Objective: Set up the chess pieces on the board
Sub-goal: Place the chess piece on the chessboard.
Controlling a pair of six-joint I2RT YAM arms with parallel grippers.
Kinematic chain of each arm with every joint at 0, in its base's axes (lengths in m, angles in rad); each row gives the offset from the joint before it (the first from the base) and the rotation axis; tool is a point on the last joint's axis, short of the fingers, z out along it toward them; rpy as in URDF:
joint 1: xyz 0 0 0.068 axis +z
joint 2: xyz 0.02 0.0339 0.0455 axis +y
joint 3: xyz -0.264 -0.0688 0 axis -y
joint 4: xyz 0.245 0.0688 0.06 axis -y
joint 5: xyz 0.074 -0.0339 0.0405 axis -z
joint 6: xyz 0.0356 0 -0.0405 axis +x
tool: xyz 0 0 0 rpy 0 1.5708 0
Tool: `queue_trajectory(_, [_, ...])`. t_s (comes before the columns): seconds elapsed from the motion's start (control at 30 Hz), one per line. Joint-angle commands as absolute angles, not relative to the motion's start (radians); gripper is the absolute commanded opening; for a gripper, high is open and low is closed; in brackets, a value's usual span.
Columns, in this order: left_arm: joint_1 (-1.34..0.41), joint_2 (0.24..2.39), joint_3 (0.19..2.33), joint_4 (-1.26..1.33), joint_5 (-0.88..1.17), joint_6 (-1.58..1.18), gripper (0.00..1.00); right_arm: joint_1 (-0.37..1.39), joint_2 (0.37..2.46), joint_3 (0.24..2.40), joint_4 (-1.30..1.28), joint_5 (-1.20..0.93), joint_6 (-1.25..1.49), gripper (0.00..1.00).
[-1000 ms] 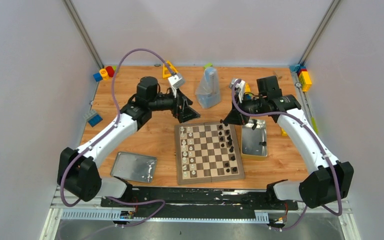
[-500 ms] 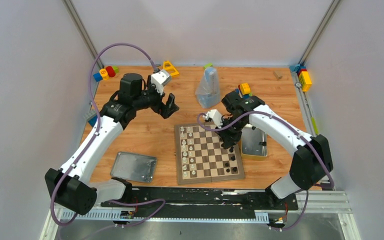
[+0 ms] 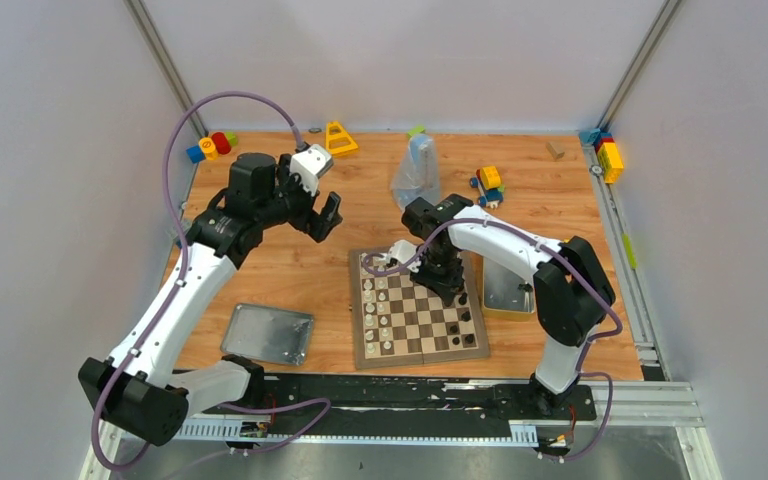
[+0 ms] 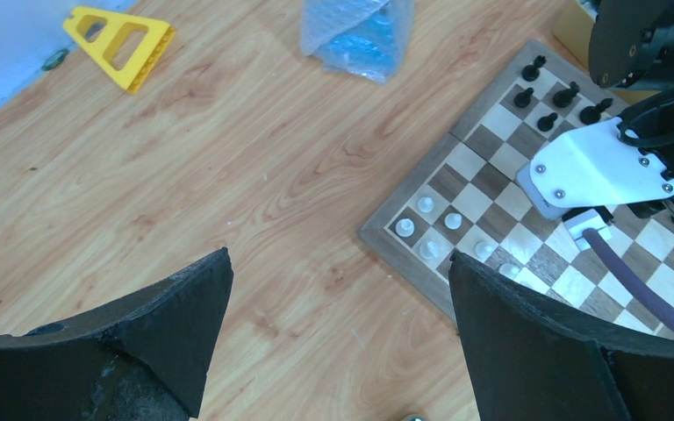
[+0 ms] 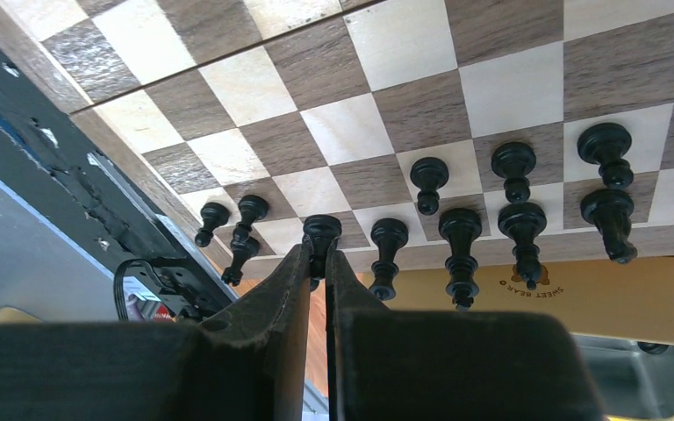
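Swinging in from above the board's far edge, the right end effector (image 5: 319,254) now hangs over the black side of the board (image 3: 420,358), with the tin off to its outer side. Its jaws are pinched narrow on a small black piece (image 5: 321,230), whose round base shows just past the fingertips. Directly beneath it runs the edge row of standing black pieces (image 5: 461,228), with one neighbour on either side of the held one, so it appears to be lined up with a gap in that row and close to being set down. Meanwhile the left end effector (image 4: 338,298) has drawn back from the board's far corner; its jaws stand wide and empty above the bare wooden surface (image 4: 254,184). The white pieces (image 4: 430,230) now lie ahead of it and well apart, leaving the board free for the right arm's placement.
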State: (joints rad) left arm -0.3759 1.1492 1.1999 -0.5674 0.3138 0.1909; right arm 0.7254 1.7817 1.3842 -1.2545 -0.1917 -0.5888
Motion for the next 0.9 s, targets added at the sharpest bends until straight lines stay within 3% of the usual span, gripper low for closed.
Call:
queue_trajectory(0.0, [-0.364, 1.116, 1.236, -0.581, 0.240, 0.228, 1.00, 0.741, 1.820, 1.430, -1.292, -0.118, -0.582, 0.00])
queue_trajectory(0.87, [-0.362, 1.113, 1.236, -0.577, 0.245, 0.237, 1.00, 0.752, 1.908, 1.455, -1.252, -0.103, -0.572, 0.00])
